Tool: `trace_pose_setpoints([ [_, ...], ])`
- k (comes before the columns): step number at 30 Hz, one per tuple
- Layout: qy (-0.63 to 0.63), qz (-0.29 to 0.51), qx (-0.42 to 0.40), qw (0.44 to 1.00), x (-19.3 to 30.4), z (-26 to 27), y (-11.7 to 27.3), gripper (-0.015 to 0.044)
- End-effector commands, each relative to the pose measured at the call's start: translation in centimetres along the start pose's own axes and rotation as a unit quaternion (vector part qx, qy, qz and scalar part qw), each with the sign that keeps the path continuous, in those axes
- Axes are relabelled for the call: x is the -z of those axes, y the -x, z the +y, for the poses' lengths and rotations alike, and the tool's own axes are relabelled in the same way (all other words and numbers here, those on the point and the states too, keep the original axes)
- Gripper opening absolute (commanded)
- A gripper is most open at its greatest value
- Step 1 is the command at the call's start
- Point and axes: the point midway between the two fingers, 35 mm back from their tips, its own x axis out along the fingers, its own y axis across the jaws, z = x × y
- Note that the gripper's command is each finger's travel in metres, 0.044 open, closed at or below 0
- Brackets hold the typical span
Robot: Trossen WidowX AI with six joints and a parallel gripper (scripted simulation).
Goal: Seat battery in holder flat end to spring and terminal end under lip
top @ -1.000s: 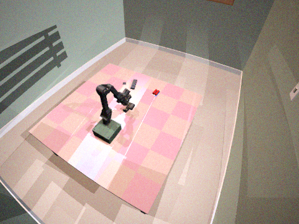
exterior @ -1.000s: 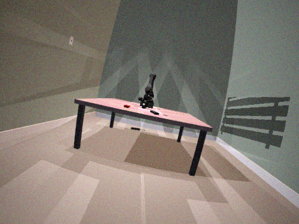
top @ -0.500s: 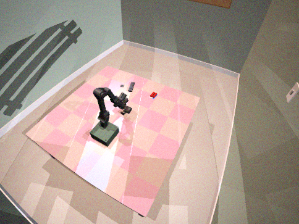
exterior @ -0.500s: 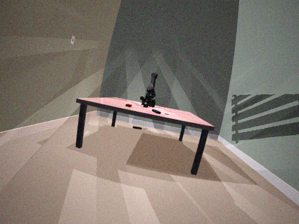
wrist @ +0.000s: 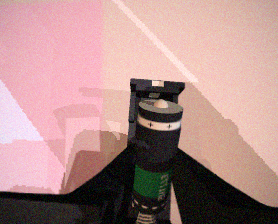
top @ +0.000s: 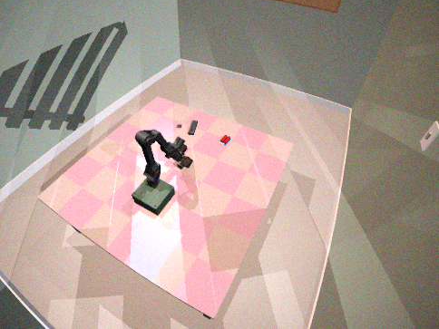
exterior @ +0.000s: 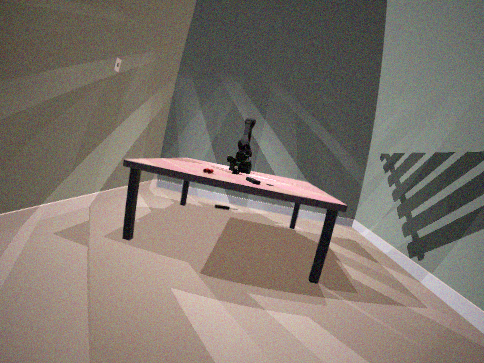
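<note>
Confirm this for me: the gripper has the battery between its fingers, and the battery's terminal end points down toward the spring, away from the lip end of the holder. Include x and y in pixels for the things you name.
The terminal end is the wrong part: in the wrist view, the battery's point(wrist: 158, 142) raised terminal lies beside the holder's point(wrist: 132, 107) lip end, away from the spring point(wrist: 146, 218). The gripper does have the battery between its fingers.
</note>
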Motion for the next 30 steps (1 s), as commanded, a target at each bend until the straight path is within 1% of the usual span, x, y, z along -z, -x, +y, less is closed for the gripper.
trace_pose_setpoints([
  [1, 0.002, 0.005, -0.001, 1.000, 0.71, 0.03, 0.16, 0.0082],
  [15, 0.002, 0.012, -0.002, 1.000, 0.98, 0.03, 0.29, 0.0082],
  [30, 0.002, 0.054, -0.002, 0.999, 0.69, 0.04, -0.22, 0.0082],
])
